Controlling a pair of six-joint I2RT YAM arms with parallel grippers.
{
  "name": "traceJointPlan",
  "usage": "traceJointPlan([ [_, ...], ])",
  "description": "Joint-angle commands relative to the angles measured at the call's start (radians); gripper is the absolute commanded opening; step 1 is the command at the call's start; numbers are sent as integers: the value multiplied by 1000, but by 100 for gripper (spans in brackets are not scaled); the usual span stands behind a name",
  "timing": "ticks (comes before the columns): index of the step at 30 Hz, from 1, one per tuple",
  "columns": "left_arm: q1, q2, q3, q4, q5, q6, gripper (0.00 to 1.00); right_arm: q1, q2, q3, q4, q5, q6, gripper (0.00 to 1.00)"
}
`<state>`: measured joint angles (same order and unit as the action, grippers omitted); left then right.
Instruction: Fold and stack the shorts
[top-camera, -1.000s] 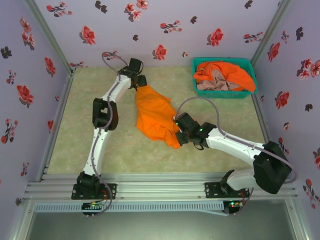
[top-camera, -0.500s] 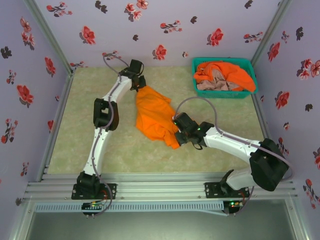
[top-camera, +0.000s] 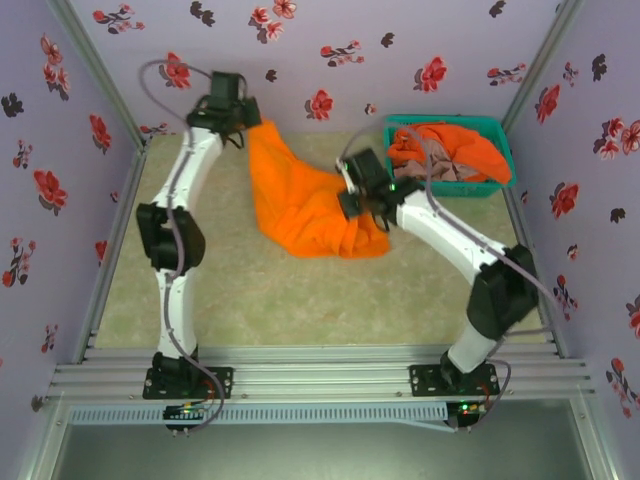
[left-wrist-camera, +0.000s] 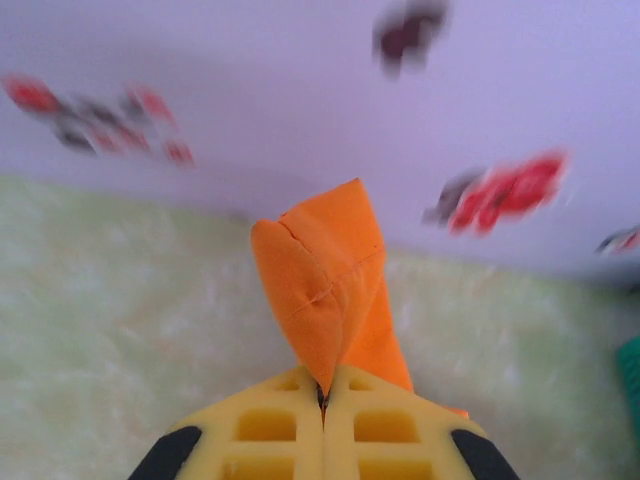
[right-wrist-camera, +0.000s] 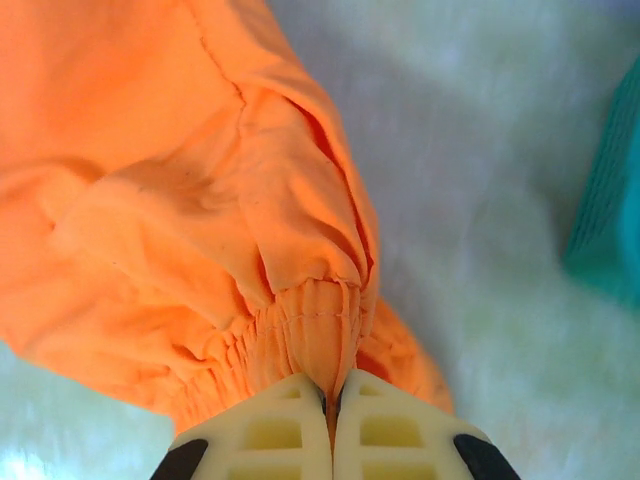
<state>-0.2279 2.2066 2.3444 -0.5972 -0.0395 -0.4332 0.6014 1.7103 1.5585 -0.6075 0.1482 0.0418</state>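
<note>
Left gripper (top-camera: 246, 117): left of centre, close to the back wall (top-camera: 330, 40). Jaws pressed together on 1 corner of the orange shorts (top-camera: 300, 200). In the left wrist view a folded tip of cloth stands up out of the closed pads.

Right gripper (top-camera: 350, 197): far side of the table, just left of the basket (top-camera: 470, 188). Jaws closed on the shorts. In the right wrist view a gathered, elastic-looking edge is pinched between the pads.

Shorts: strung between the 2 grippers, far of centre, with the bulk sagging in a crumpled fold onto the mat (top-camera: 250, 290).

Basket: far right corner. It holds 2 more pairs, 1 orange (top-camera: 460, 140) and 1 pink-beige (top-camera: 425, 170). The orange pair seems to lie on top, but the heap is too crumpled to be sure.
</note>
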Motion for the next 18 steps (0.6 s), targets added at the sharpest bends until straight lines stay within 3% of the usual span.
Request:
traceJointPlan([
  [1,68,-56,64,42,21,26,0,-70,146,333,-91,-24,-79,0],
  [6,175,-98,237,5,62,-16,0,-143,372,938,-237,-49,-68,0],
  [9,213,-226,167,84,77,-8,0,-155,367,1041,-210,-64,-86,0],
  [12,222,-444,-144,293,90,0,0,-155,264,875,-114,-102,-134,0],
  [15,222,-678,-579,581,89,-2,0,-153,125,547,47,-151,-169,0],
  [18,222,-866,-946,719,58,-28,0,-142,-6,212,189,-199,-205,0],
])
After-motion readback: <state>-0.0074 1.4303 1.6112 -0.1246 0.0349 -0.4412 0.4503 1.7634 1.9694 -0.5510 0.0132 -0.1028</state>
